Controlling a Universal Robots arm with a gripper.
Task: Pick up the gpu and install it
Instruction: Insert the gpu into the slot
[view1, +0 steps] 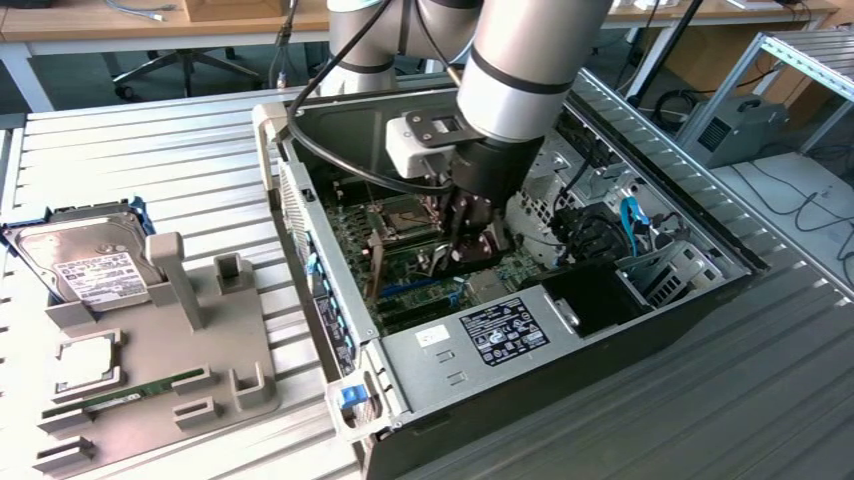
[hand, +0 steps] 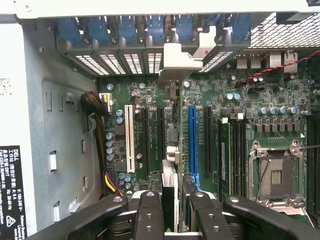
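Observation:
The gpu (hand: 170, 192) shows edge-on in the wrist view as a thin dark card, with its pale metal bracket (hand: 176, 61) at the end by the case's rear slot openings. My gripper (hand: 175, 220) is shut on the card, one black finger (hand: 149, 216) on each face. It hangs over the motherboard's expansion slots, just beside the long blue slot (hand: 192, 140). I cannot tell whether its edge touches a slot. In the exterior view my gripper (view1: 461, 240) reaches down into the open computer case (view1: 534, 335).
A white slot (hand: 129, 137) and the open CPU socket (hand: 276, 175) flank the slots. On the exterior view's left a grey fixture (view1: 180, 330) holds a silver hard drive (view1: 87, 268), a CPU chip (view1: 87, 362) and a green memory stick (view1: 144, 389). Cables crowd the case's drive bay (view1: 601, 235).

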